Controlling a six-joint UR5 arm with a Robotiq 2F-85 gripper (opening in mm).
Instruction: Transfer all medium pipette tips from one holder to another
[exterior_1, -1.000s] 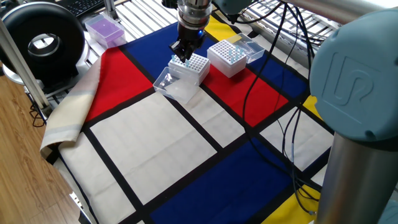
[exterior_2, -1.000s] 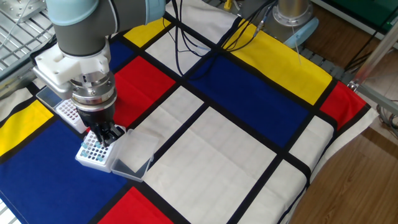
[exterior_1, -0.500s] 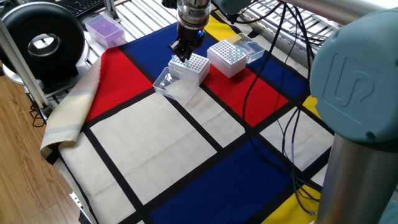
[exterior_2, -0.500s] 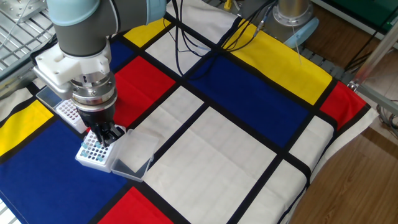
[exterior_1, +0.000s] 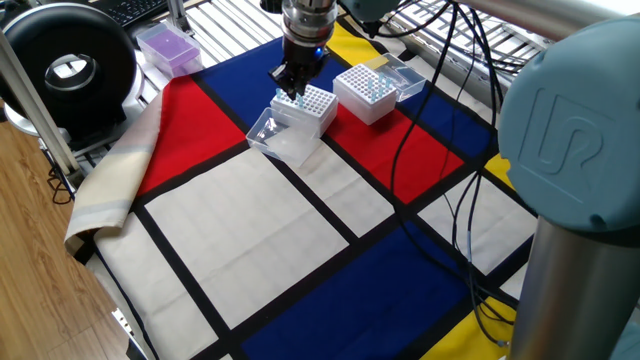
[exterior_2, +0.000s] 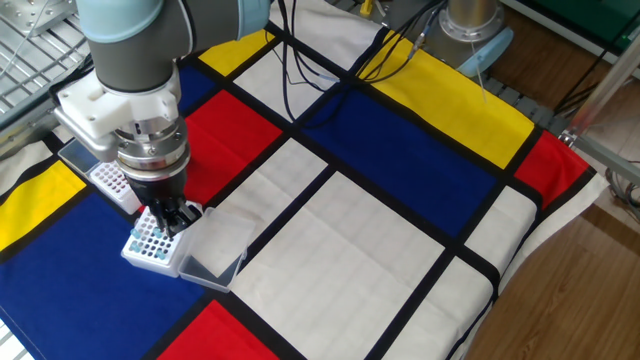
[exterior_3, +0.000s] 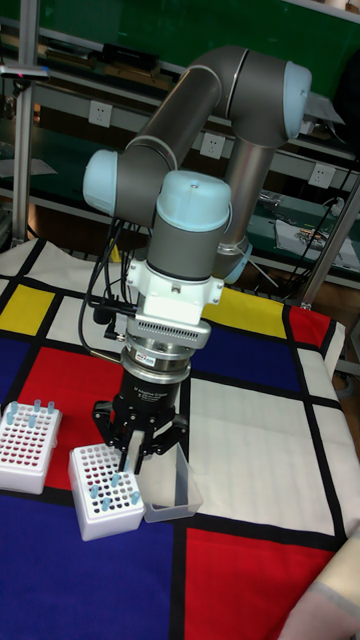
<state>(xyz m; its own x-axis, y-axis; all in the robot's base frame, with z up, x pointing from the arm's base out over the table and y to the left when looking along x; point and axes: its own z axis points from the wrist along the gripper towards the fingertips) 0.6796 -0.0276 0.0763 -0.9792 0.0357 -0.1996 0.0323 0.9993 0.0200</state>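
My gripper (exterior_3: 132, 458) hangs straight down over the far edge of a white perforated holder (exterior_3: 92, 505). Its fingers are slightly apart, with no tip between them, just above the holes. Several pale-blue tips (exterior_3: 108, 488) stand in this holder. A second white holder (exterior_3: 22, 452) sits to its left with a few tips along its back row. In the one fixed view the gripper (exterior_1: 290, 82) is over the nearer holder (exterior_1: 308, 110), with the second holder (exterior_1: 362, 95) behind it. The other fixed view shows the gripper (exterior_2: 166, 217) over the holder (exterior_2: 148, 245).
A clear hinged lid (exterior_3: 165, 482) lies open beside the nearer holder. Other things on or near the table: a purple tip box (exterior_1: 168, 47), a black round device (exterior_1: 66, 66) at the table's far left, and cables (exterior_1: 450, 190) trailing across the checked cloth.
The gripper has shifted very slightly over the nearer holder. Nothing else has moved.
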